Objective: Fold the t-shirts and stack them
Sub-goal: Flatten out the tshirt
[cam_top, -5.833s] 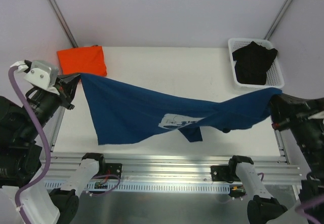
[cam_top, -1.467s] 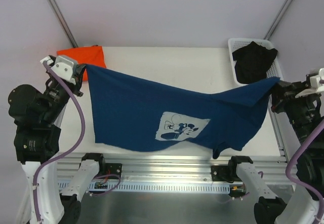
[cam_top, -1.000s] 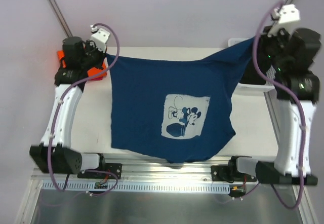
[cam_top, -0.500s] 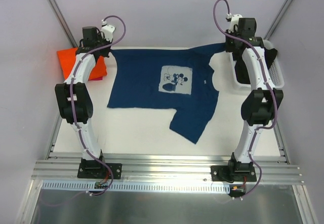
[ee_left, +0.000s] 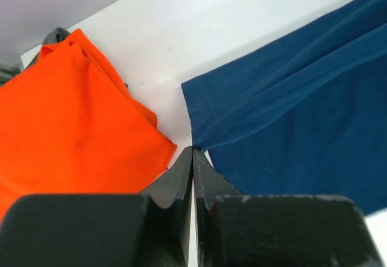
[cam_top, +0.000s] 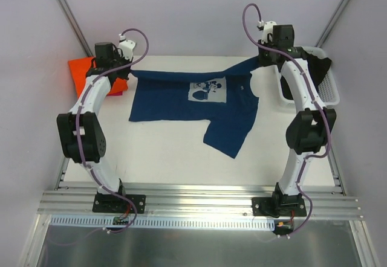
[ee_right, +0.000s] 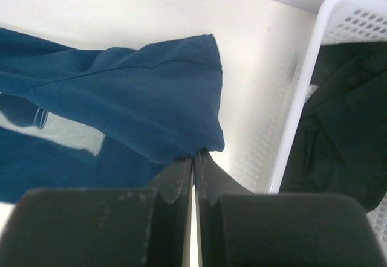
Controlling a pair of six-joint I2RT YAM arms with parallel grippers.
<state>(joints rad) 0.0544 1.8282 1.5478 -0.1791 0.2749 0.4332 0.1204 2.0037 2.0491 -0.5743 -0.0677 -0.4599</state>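
**Left gripper** [ee_left: 193, 153]: jaws closed to a thin seam, pinching a hemmed corner of the navy shirt [ee_left: 302, 116]. Immediately to its left lies the folded orange shirt [ee_left: 66, 122], its edge just beside the fingers. A narrow wedge of bare table [ee_left: 181, 31] separates the two cloths ahead of the tips.

**Right gripper** [ee_right: 195, 156]: jaws likewise closed, gripping a hemmed corner of the navy shirt [ee_right: 139, 98]. Just to its right stands the white basket [ee_right: 299, 107], holding a dark garment [ee_right: 338, 128]; a strip of table shows between corner and basket wall.

**Overhead view:** left gripper [cam_top: 129, 70] and right gripper [cam_top: 263, 62] are both far out. The navy shirt [cam_top: 175, 101] is stretched between them, its pale print [cam_top: 205, 90] upward. From the grippers the cloth spreads back toward the arm bases, one flap trailing farthest. Beyond that flap the table [cam_top: 181, 167] is open.
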